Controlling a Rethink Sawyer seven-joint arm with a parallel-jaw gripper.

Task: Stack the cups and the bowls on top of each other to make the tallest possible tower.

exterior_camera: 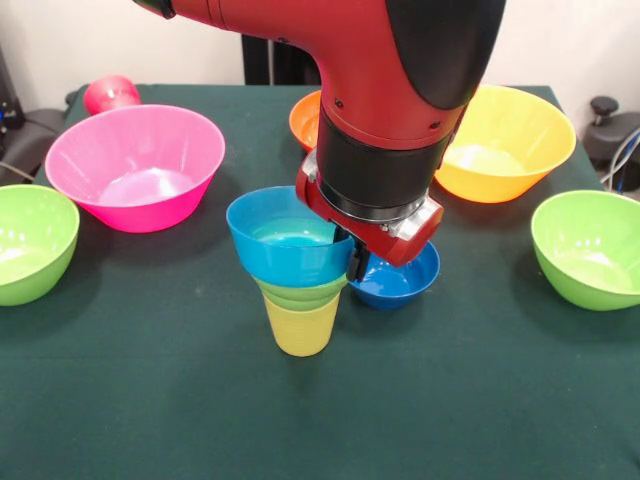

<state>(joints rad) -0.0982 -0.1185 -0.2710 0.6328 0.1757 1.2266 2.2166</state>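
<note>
The tower stands mid-table: a pale yellow cup (300, 326) at the base, a lime green bowl (300, 293) nested in it, and a light blue bowl (283, 248) on top, slightly tilted. My gripper (354, 262) comes down from the red arm at the light blue bowl's right rim, right against it. Its grip on the rim is hidden by the wrist. A dark blue bowl (398, 281) sits on the table just right of the tower, partly behind the gripper. A red cup (111, 93) lies at the back left.
A large pink bowl (135, 165) is at the left, with a lime green bowl (30, 242) at the left edge. An orange bowl (305, 120) and a big yellow-orange bowl (507, 142) sit behind the arm. Another lime green bowl (590, 248) is at the right.
</note>
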